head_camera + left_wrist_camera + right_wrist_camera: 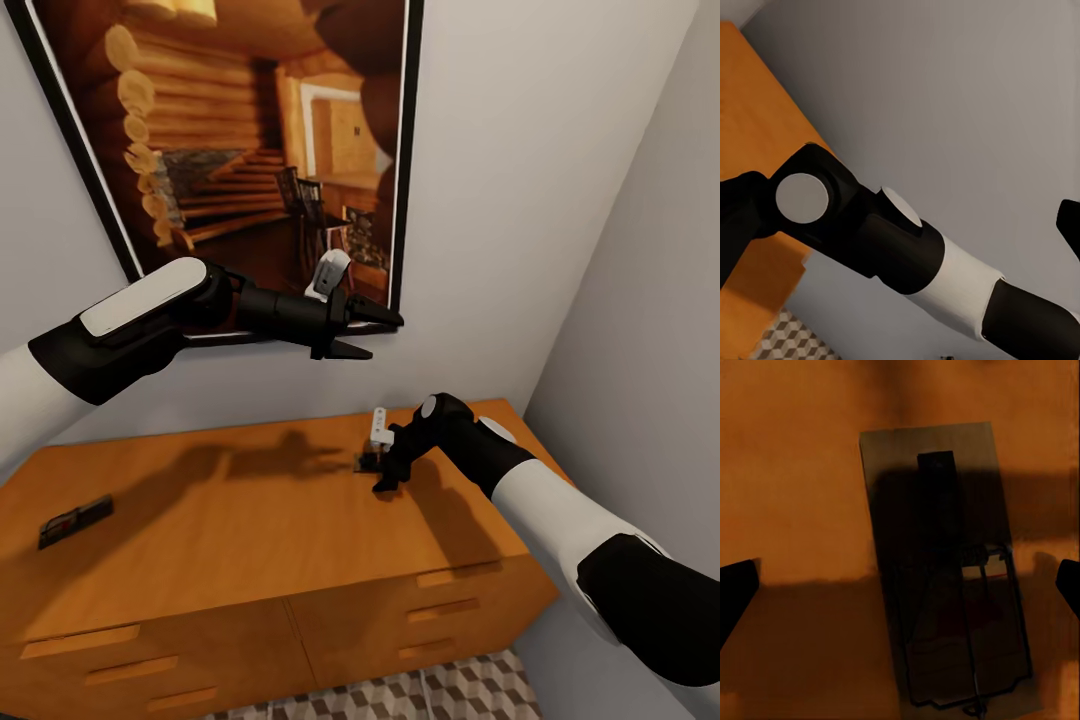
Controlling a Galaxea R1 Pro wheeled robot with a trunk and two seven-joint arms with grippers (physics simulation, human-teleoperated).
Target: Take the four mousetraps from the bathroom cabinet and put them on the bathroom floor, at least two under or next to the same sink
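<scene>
Over on the far left of the cabinet (pixel 230 530) top, one mousetrap (pixel 75 521) is seen lying flat about midway between the back and front edges, untouched and well apart from both arms. Moving across, the left gripper (pixel 368 333) is held high in front of the framed picture (pixel 250 140) on the wall, its fingers spread and nothing between them. Further right, the right gripper (pixel 381 470) is brought down over a second mousetrap (pixel 366 461) near the back of the cabinet top, and the right wrist view looks straight down on that trap (pixel 945 570), flat on the wood with its wire bar and spring plate showing. The dark fingertips (pixel 736 592) are caught at either edge of that view, set wide apart and astride the trap, nothing pinched yet. A light, stiff little slab is what is judged here: thin, hard wood with a low profile, so it is likely to skid on the smooth top if it is nudged from one side only. A hold across the long side edges, about midway along, is favoured, with the wire parts left alone since they look springy and offer poor purchase. Down at the lower right of the head view, a strip of the patterned bathroom floor (pixel 420 695) is glimpsed, where the traps are to be set.
</scene>
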